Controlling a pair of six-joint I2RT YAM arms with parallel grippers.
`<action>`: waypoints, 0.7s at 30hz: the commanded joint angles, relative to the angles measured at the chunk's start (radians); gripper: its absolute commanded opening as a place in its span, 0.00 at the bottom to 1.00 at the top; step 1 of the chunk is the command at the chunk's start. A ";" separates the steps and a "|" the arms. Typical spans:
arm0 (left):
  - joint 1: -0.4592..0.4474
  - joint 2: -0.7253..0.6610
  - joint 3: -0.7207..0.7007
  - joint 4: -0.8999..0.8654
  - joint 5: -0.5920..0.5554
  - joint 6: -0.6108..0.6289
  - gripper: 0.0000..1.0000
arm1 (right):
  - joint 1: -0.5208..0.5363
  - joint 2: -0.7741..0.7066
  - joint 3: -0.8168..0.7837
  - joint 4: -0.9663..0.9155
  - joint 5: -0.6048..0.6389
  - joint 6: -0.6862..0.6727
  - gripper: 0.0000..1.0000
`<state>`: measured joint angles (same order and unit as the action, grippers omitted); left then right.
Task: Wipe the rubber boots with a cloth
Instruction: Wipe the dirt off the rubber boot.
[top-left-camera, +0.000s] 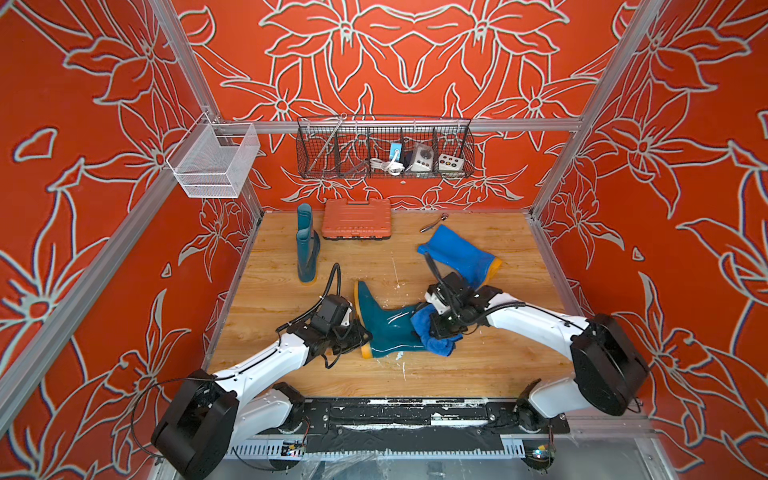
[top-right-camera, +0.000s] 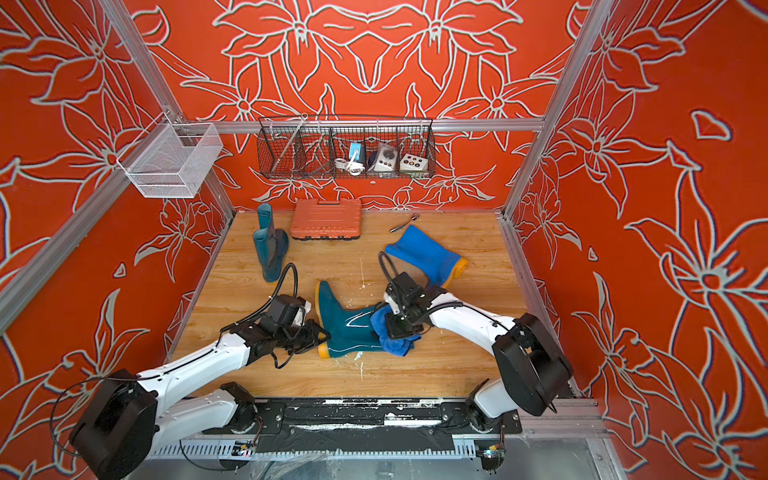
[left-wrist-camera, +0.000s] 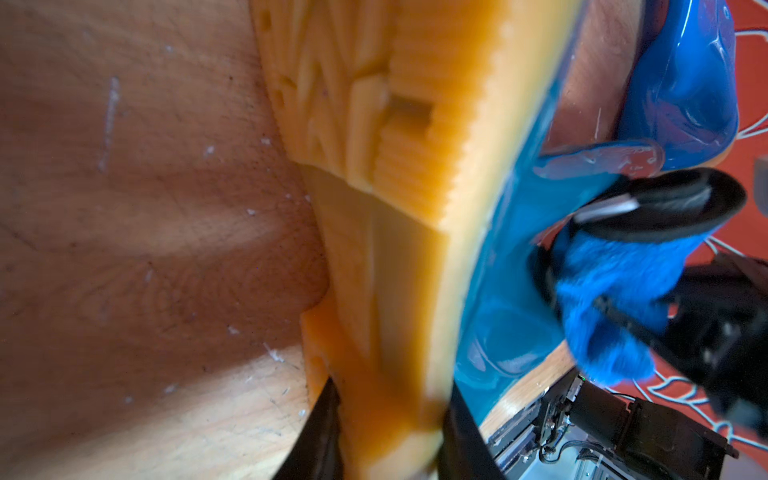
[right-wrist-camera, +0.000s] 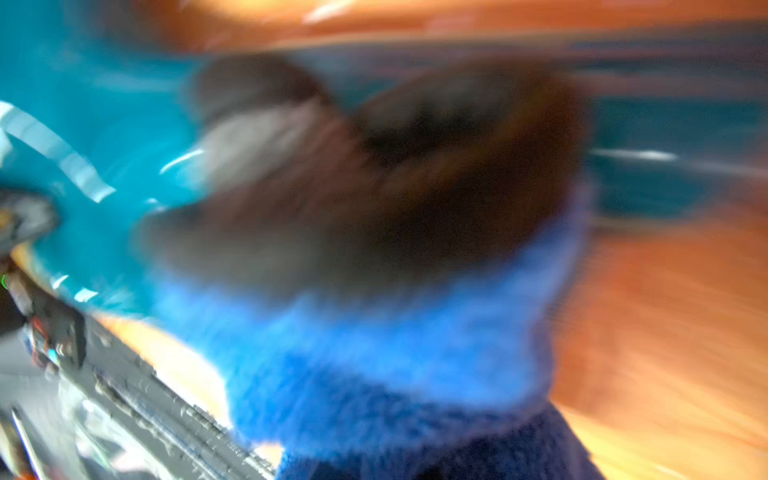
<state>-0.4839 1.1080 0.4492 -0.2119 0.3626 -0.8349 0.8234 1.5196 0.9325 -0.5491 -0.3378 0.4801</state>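
**Cloth pressed to the lying boot's shaft**

A teal boot (top-left-camera: 386, 328) lies on its side near the middle of the table's (top-left-camera: 478, 365) front edge. The left gripper (top-left-camera: 360, 337) is clamped on its yellow-orange sole at the heel. The right gripper (top-left-camera: 440, 328) pinches the cloth (top-left-camera: 432, 344) against the shaft. A second teal boot (top-left-camera: 306, 253) stands upright near the back left corner. The bright blue boot (top-left-camera: 457, 253) lies toward the right edge.

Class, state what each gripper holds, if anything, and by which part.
Left gripper: lying teal boot, by its sole near the heel. Right gripper: cloth, bunched; exact part hidden.
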 joint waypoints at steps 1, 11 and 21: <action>-0.012 0.015 -0.033 -0.096 0.060 -0.033 0.00 | 0.174 0.134 0.147 0.054 0.001 0.018 0.00; -0.010 0.026 0.011 -0.176 0.134 0.010 0.00 | -0.104 -0.043 -0.104 -0.037 0.090 -0.073 0.00; -0.010 -0.031 -0.022 -0.172 0.064 -0.016 0.00 | 0.265 0.108 0.150 0.127 0.106 -0.008 0.00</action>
<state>-0.4847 1.0744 0.4458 -0.2794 0.4030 -0.8341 1.0286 1.5726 1.0374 -0.4572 -0.2398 0.4599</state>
